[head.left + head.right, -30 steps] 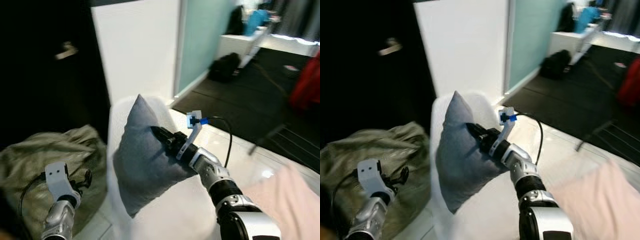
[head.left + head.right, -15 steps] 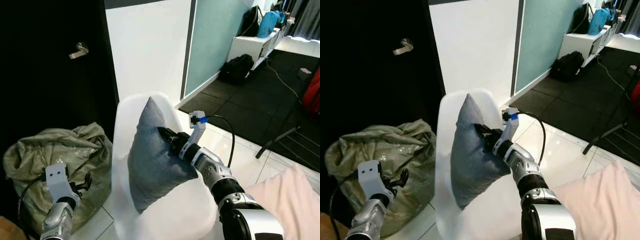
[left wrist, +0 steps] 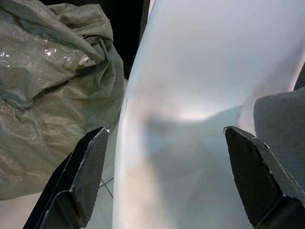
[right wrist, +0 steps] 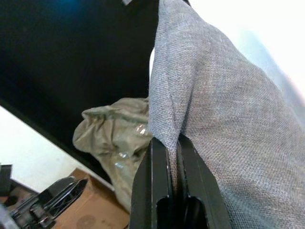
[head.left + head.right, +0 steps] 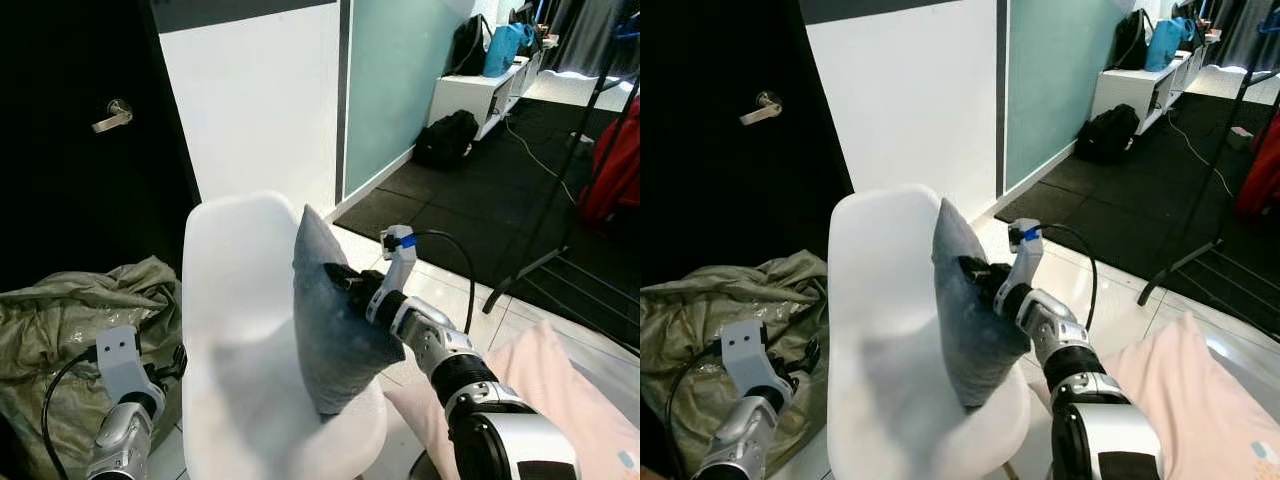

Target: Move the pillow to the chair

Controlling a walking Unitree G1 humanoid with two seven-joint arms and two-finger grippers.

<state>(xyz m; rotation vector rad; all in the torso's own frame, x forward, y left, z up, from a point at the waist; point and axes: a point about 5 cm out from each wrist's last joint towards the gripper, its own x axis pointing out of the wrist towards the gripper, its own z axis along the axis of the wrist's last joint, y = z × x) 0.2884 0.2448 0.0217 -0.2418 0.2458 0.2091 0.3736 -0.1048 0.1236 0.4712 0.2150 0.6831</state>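
A grey pillow [image 5: 335, 315] stands on edge on the seat of a white moulded chair [image 5: 235, 330], leaning near its backrest. My right gripper [image 5: 338, 279] is shut on the pillow's upper side, and in the right wrist view a fold of grey cloth [image 4: 200, 114] is pinched between the black fingers [image 4: 157, 191]. My left gripper [image 3: 167, 176] is open, low at the chair's left side, with the chair's white shell [image 3: 200, 95] between its fingers [image 3: 88, 176]. A corner of the pillow [image 3: 283, 114] lies beyond them.
A crumpled olive-green bag [image 5: 70, 310] lies on the floor left of the chair, before a black door [image 5: 80, 130]. A pink cushion [image 5: 570, 400] is at the lower right. A black stand [image 5: 560, 190] and bags [image 5: 447, 138] are on the dark floor behind.
The camera has swung, so the chair now sits further left and lower. The pillow has turned more upright on the seat, still held by my right gripper. The left arm stays low.
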